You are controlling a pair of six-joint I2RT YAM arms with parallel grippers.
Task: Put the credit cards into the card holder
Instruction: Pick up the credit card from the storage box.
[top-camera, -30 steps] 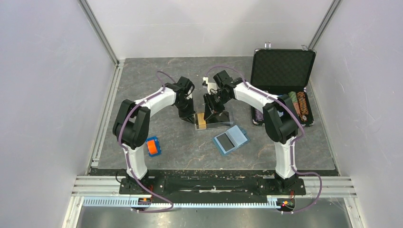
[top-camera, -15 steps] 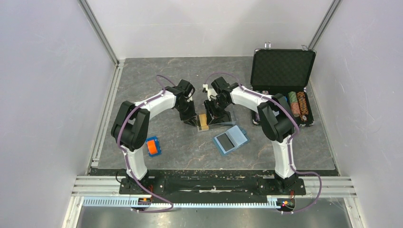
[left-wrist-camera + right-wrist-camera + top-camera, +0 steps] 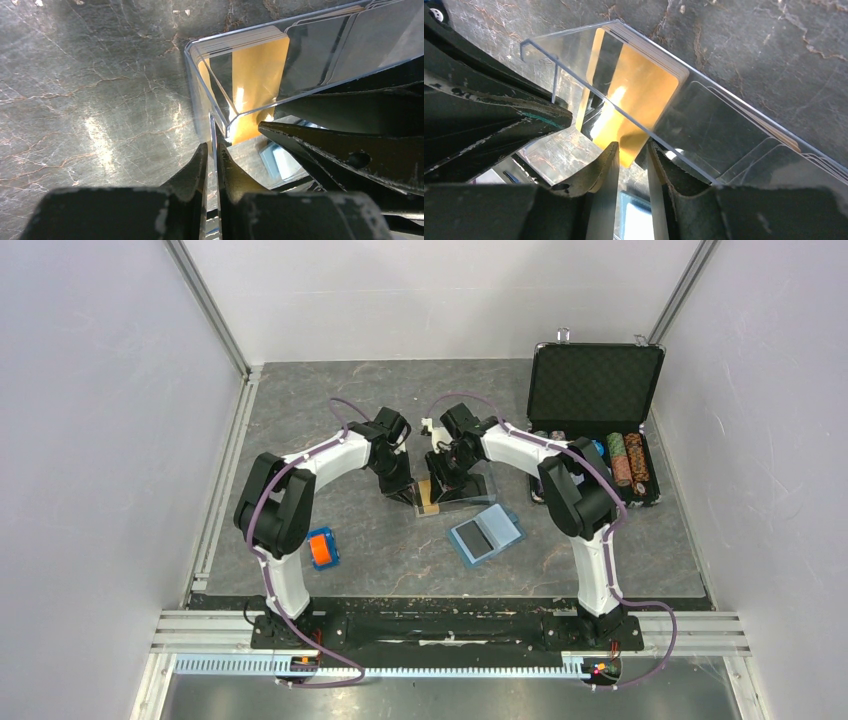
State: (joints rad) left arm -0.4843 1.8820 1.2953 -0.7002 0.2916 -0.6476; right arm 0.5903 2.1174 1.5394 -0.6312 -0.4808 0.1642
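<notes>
White arms bear black joints, purple cables, scuffed black jaws.

No lettering, brand or number is legible: not on the thin gold-faced cards, their clear plastic tray, the teal-blue folding wallet, or the black hard case at the far right corner.

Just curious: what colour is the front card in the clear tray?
The front card is shiny golden orange; the right wrist view shows it best.
</notes>
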